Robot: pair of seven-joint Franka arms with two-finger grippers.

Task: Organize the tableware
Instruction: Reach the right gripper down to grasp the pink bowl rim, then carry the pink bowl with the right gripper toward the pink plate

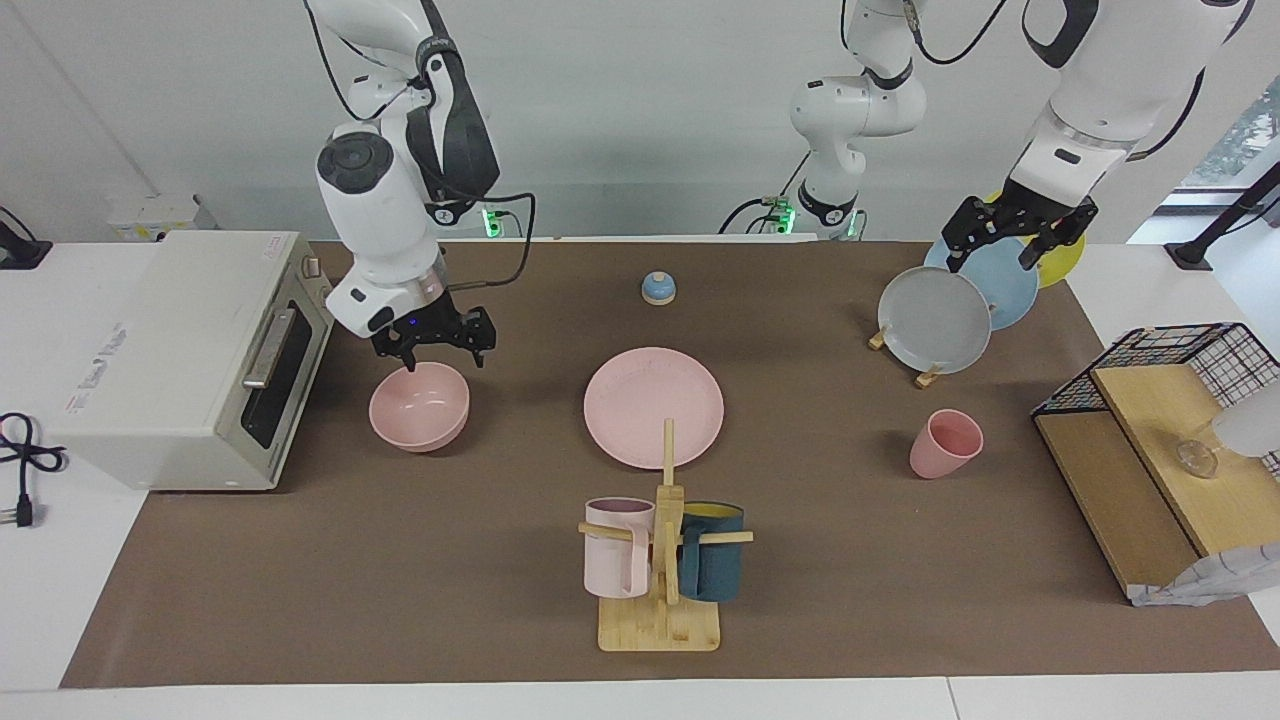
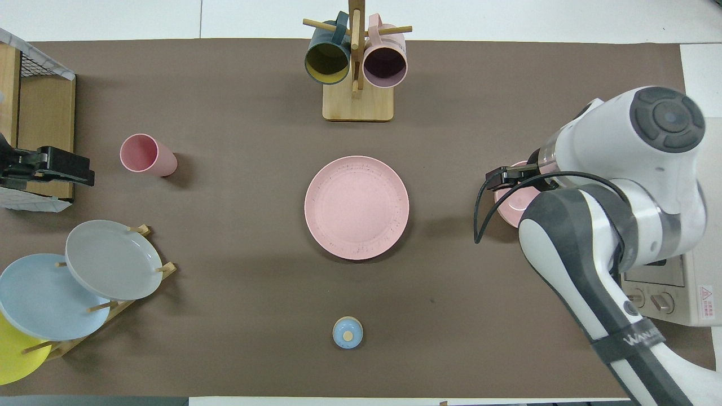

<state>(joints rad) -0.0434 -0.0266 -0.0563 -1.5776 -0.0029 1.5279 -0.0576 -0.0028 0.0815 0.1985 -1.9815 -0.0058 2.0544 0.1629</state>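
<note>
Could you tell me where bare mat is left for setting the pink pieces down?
Bare mat lies between the pink plate and the pink bowl, and between the plate and the pink cup. It is crowded around the bowl, under the right hand, and by the plate rack under the left hand.

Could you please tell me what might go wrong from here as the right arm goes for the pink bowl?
1. The right claw hangs over the rim of the pink bowl on the plate's side; an off-centre grasp on that rim could tip or slide the bowl.
2. The toaster oven stands beside the bowl, so the arm might knock it.
3. Setting the bowl down off-centre on the pink plate could rock it.
</note>
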